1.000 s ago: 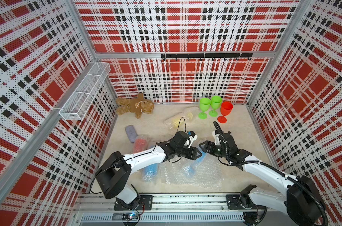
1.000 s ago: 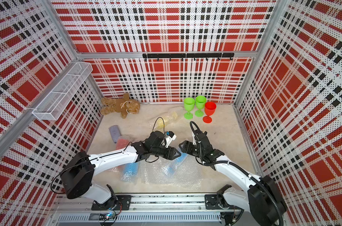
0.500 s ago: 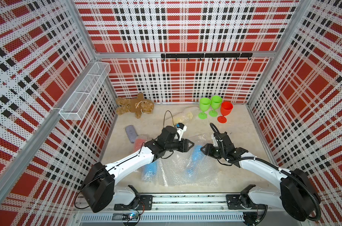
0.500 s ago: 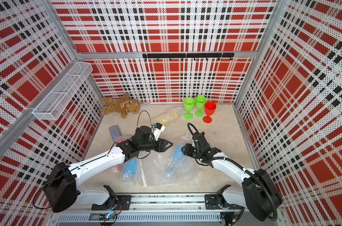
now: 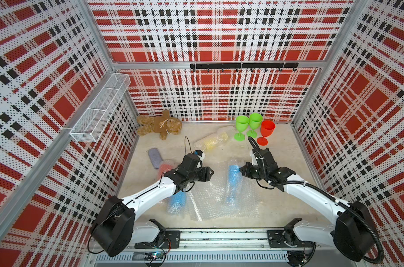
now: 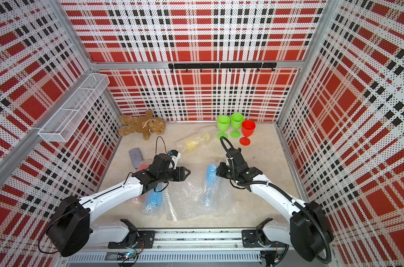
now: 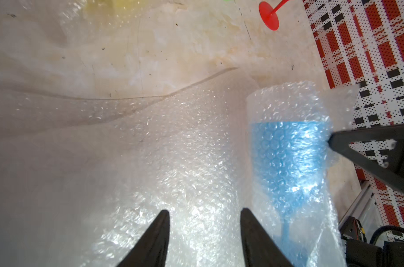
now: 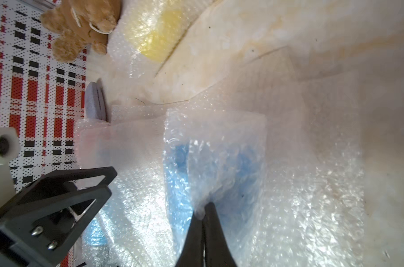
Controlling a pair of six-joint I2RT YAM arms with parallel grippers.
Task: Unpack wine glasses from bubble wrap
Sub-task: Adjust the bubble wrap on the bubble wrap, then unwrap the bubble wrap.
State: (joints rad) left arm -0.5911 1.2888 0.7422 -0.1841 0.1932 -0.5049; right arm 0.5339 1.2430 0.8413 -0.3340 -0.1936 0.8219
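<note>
A blue wine glass (image 5: pixel 232 182) lies rolled in bubble wrap (image 7: pixel 286 108) on a flat sheet of bubble wrap (image 5: pixel 210 198) in mid table. My right gripper (image 5: pixel 241 170) is shut, pinching the wrap (image 8: pixel 210 185) at the bowl end of that roll. My left gripper (image 5: pixel 210 173) hovers open just left of the roll, over the flat sheet (image 7: pixel 184 161), holding nothing. Other wrapped glasses lie around: blue (image 5: pixel 176 201), red (image 5: pixel 166 165) and yellow (image 5: pixel 211 141). Two green glasses (image 5: pixel 241 123) and a red one (image 5: pixel 266 128) stand bare at the back.
A brown teddy bear (image 5: pixel 160 123) lies at the back left. A grey oblong case (image 5: pixel 154 157) lies by the left wall. A white wire basket (image 5: pixel 99 113) hangs on the left wall, and a black hook rail (image 5: pixel 242 65) is on the back wall.
The right gripper has closed onto the wrap of the blue roll. The left gripper has drawn back to the left, off the roll.
</note>
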